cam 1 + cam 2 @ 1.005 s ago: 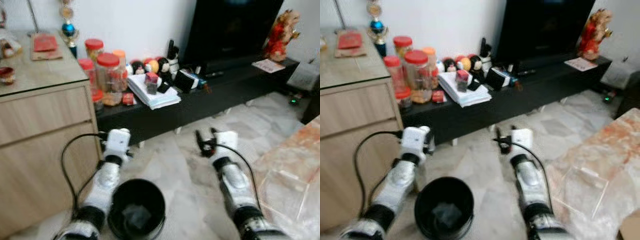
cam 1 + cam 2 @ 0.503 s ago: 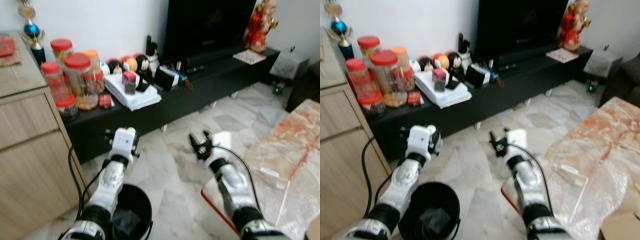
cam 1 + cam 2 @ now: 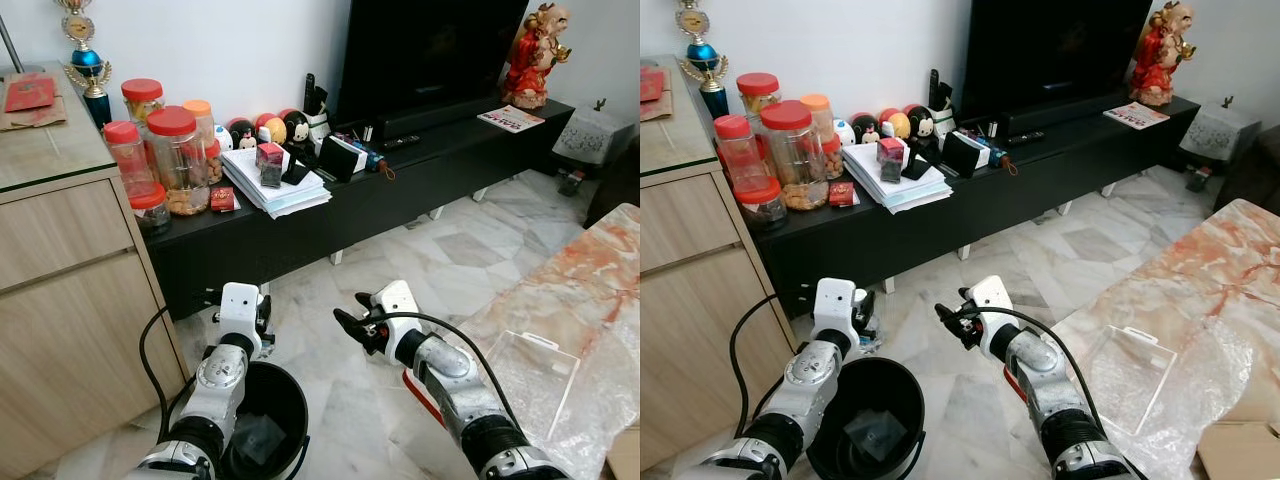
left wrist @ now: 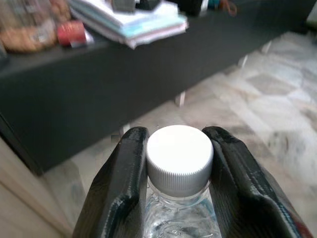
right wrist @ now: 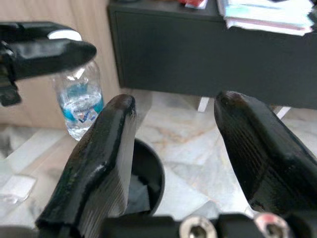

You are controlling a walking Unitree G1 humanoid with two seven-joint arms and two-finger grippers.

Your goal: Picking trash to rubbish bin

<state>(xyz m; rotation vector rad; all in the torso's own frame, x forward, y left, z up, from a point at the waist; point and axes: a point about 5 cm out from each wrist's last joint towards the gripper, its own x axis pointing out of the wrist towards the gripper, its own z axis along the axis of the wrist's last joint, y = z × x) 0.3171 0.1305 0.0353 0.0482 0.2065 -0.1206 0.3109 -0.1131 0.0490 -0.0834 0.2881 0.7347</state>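
Note:
My left gripper (image 4: 179,148) is shut on the white cap of a clear plastic bottle (image 4: 181,218). In the right wrist view the bottle (image 5: 79,101), with its blue label, hangs upright from the left gripper's fingers (image 5: 47,49), beside and above the rim of the black bin (image 5: 148,168). The bin (image 3: 290,400) stands on the floor under my left arm, with a dark crumpled piece inside. My right gripper (image 3: 350,322) is open and empty, pointing left toward the bottle (image 3: 868,330), a short way from it.
A wooden cabinet (image 3: 70,240) stands close on the left. Behind runs a low black TV console (image 3: 400,180) with jars and papers. At right is a marble table (image 3: 590,290) with a clear plastic tray (image 3: 535,370). A cardboard box (image 3: 1240,440) lies at its near corner.
The camera has swung, shifting the whole scene. My right gripper has turned from pointing forward to pointing left, nearer the left gripper. The left arm stays over the bin.

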